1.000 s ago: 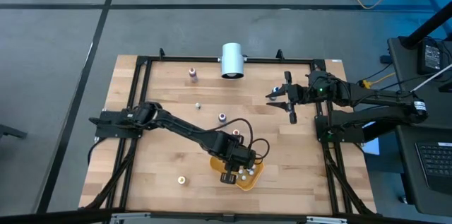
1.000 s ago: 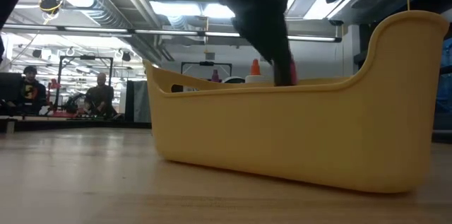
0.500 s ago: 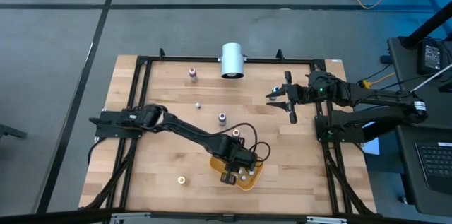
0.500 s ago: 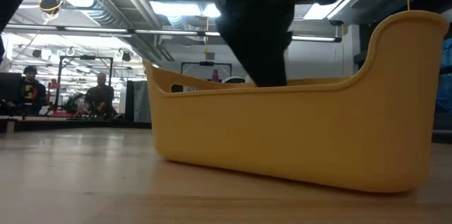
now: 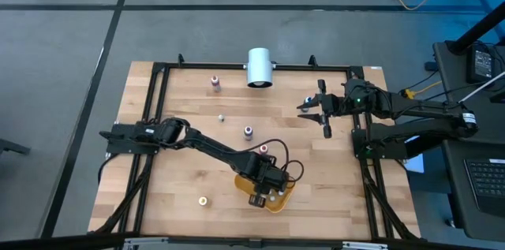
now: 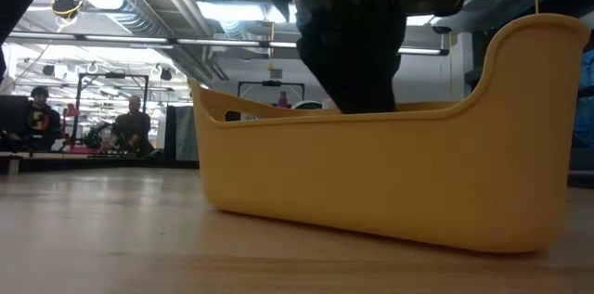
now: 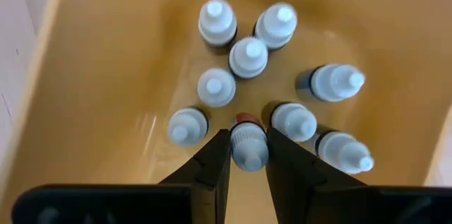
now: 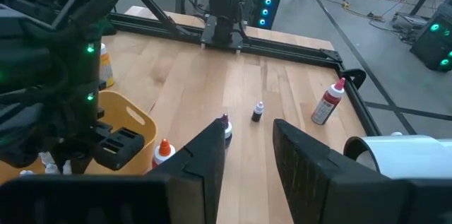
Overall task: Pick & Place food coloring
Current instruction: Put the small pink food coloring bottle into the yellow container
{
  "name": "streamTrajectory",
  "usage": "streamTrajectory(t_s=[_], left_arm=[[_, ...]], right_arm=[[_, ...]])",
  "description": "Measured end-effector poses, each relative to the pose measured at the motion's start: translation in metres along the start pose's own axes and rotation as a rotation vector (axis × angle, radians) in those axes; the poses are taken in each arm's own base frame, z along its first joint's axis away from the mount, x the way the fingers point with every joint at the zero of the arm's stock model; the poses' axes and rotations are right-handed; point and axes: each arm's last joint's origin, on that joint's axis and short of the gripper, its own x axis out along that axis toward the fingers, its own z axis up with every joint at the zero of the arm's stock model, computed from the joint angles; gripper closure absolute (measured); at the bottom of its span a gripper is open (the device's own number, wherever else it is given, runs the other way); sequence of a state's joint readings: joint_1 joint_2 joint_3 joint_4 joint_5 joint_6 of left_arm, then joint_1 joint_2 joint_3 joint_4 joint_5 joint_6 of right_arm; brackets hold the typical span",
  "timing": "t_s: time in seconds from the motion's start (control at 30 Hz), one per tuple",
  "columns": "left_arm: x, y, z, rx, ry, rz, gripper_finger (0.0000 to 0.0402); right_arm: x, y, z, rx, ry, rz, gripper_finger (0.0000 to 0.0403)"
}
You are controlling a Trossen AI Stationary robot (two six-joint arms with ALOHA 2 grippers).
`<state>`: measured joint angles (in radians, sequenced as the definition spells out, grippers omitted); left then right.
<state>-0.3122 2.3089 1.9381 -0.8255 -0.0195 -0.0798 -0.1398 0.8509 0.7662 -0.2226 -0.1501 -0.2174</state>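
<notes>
Yellow plastic tray [image 5: 272, 199] at the desk's [image 5: 181, 108] near edge holds a cluster of small dropper bottles; my left hand [image 7: 247, 155] reaches down into it, fingers [image 7: 215, 162] pinched on one bottle [image 7: 248, 145] just below its cap. Such a bottle is light, rigid and smooth, likely to slip or tip its neighbours, so the body under the cap is the best hold. More bottles [image 5: 247, 131] stand loose mid-desk. My right hand [image 5: 314, 109] waits at the right, fingers parted, empty.
</notes>
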Motion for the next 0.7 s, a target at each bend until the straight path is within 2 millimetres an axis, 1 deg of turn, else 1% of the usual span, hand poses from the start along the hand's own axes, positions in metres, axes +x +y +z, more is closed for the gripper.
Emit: streamTrajectory(t_s=[0.47,0.7], left_arm=[[-0.0001,-0.0012,0.0023,0.015,-0.021,-0.049,0.0327],[-0.0001,-0.0012,0.0022,0.015,-0.020,-0.049,0.0302]], right_arm=[[0.0000,0.0000,0.0001,0.000,-0.001,0.000,0.0280],[-0.0001,0.0000,0.0001,0.000,-0.001,0.000,0.0280]])
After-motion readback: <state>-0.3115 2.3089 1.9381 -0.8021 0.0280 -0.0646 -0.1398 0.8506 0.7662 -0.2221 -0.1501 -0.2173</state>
